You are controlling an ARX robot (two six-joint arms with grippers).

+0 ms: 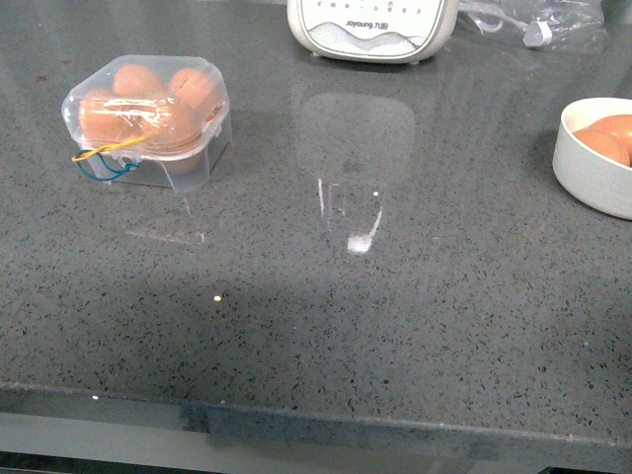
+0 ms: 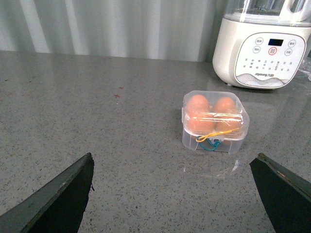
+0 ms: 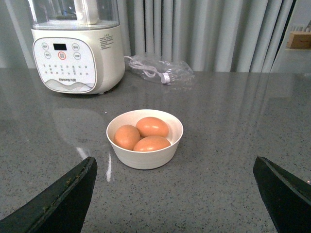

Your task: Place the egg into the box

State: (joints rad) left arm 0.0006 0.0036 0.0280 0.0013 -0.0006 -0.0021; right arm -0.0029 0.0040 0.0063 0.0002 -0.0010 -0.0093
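From the front, the speckled grey surface [image 1: 326, 326] carries the closed box [image 1: 148, 118] far left, brown eggs inside, and a white bowl [image 1: 592, 163] far right (neither arm shows here). The left wrist view adds the left claw [image 2: 175, 194], wide and empty, short of the box, with a cream appliance [image 2: 265, 46] behind. The right wrist view shows the right claw [image 3: 175, 194], likewise wide, before the bowl's three eggs [image 3: 143, 135], grey curtains [image 3: 204, 29] beyond.

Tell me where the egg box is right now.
The box sits closed on the grey countertop at the far left of the front view, left of the white appliance, well apart from the bowl at the right edge.
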